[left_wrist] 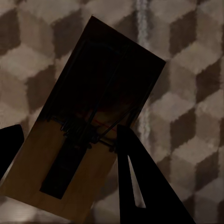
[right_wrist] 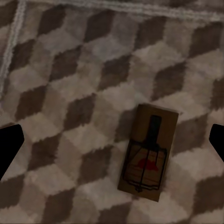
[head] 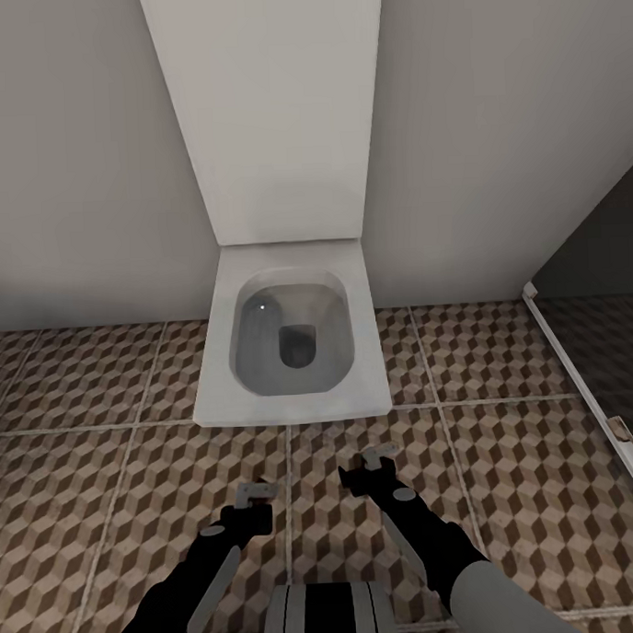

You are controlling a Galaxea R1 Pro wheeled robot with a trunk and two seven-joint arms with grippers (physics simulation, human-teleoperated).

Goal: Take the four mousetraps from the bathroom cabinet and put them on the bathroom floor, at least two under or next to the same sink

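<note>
Nearest to the robot, the left claw (head: 255,500) hangs low over the floor (head: 508,492), in front of the toilet (head: 291,354). In its wrist view a mousetrap (left_wrist: 79,140) sits between the two dark fingers (left_wrist: 140,182), tilted, with the tiles behind it; the claw looks clamped on the board's edges, though the contact itself is in shadow.

The right claw (head: 371,469) hovers just beside it, slightly closer to the toilet. Its fingers stand wide apart at the sides of its wrist view, and a second mousetrap (right_wrist: 148,151) lies flat on the patterned tiles between them, untouched.

Judging by looks, each trap is a thin, stiff wooden board, light and unlikely to bend. The wire parts and the red spot on top are best left alone. The long side edges offer the safest hold; because the board lies flush on the tile, fingertips would need to come right down to the floor.

Beyond the claws stands the toilet against the wall, with a dark glass partition (head: 591,277) off to its right.
</note>
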